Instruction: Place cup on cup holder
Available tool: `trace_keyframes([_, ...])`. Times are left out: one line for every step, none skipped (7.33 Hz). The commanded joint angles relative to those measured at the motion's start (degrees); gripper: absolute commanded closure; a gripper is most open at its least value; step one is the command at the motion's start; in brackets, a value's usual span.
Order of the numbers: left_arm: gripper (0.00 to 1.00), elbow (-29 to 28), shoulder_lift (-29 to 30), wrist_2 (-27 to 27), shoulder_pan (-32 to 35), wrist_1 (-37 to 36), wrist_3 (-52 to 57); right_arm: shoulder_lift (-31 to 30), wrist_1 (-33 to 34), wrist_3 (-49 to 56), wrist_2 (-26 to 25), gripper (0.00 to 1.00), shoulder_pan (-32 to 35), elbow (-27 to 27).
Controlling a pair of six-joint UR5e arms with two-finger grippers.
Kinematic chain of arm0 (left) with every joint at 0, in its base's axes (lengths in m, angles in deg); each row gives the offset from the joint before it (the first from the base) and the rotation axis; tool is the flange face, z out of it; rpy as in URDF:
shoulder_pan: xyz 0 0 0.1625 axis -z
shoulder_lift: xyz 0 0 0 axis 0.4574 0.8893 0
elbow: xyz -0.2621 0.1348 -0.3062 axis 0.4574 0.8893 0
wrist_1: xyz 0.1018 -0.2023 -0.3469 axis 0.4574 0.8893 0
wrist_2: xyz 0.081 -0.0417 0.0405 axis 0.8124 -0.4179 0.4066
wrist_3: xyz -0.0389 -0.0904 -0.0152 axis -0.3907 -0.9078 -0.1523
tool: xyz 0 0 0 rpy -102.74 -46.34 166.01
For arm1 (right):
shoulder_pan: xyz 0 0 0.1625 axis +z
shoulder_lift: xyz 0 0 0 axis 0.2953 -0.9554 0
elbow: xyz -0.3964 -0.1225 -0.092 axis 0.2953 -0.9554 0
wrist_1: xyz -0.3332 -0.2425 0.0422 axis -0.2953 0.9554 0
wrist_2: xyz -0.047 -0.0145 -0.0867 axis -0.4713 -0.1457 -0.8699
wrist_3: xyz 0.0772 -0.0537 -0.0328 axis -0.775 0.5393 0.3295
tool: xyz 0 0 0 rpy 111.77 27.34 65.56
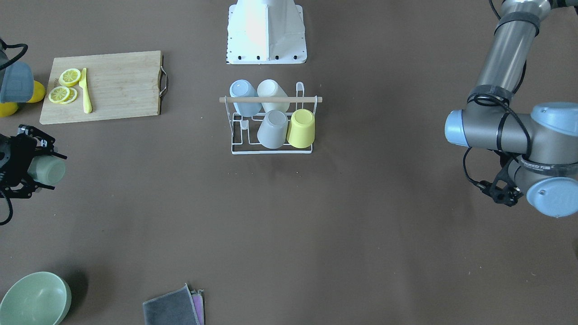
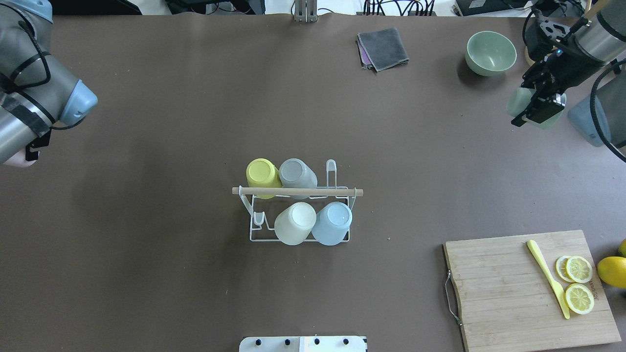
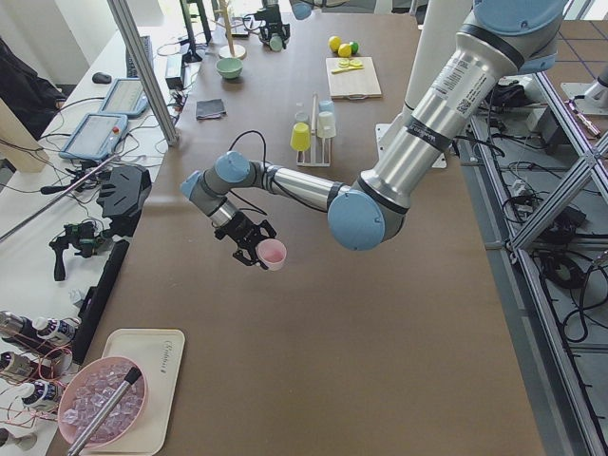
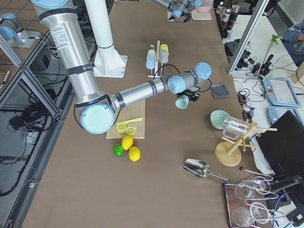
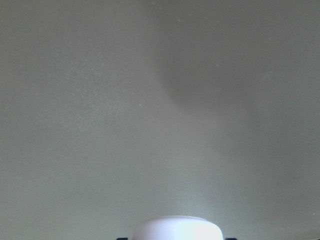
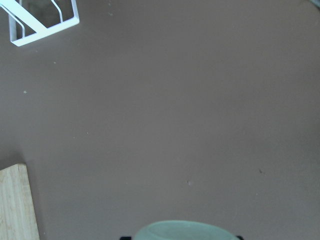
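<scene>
Between the fingers of the right pincer [image 1: 39, 170] a green cup [image 1: 50, 170] is clamped, held clear of the worktop [image 1: 361, 225] and seemingly on its side. In the left pincer [image 3: 256, 249] a pink cup [image 3: 275, 255] is likewise gripped above the worktop.

Trouble is most to be expected at the holder [image 1: 272, 152]. Four of its places are taken by a yellow cup [image 1: 301, 128], a grey cup [image 1: 273, 129], a cream cup [image 1: 272, 88] and a blue cup [image 1: 243, 89], all upturned. Only two pegs [image 2: 258, 219] are seen bare: one at the holder's left end in the row nearer the robot, one at its right end in the farther row. A cup brought down carelessly could be knocked against the rod [image 1: 271, 99] or a neighbouring cup, or be set beside a peg rather than over it. A cup not turned mouth-down first would probably not seat. If both arms were sent in together, a collision over the holder could be caused.

The holder is well apart from both pincers. The right pincer is off to the holder's right and beyond it, near a bowl [image 2: 490, 54]. The left pincer is far to the holder's left. Only a corner of the holder's wire base is caught by the right wrist camera.
</scene>
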Motion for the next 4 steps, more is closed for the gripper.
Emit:
trace_keyframes([1.0,7.66,-0.24,0.55,2.51,0.67,-1.56,-1.37,-14.14,-6.67,4.79,1.0,0.09,-0.08])
trace_keyframes([1.0,8.82,-0.5,0.55,3.91,3.37,-1.75,-1.02,-20.81,-10.36,5.5,1.0,0.09,0.01])
trace_keyframes([1.0,8.92,-2.24,0.55,4.97,9.58,-1.92,-1.02,-28.45,-15.18,5.42,1.0,0.09,-0.08])
trace_keyframes([1.0,10.4,-3.92,0.55,5.85,16.69,-4.71,-0.76,-35.23,-21.06,5.42,1.0,0.09,-0.17])
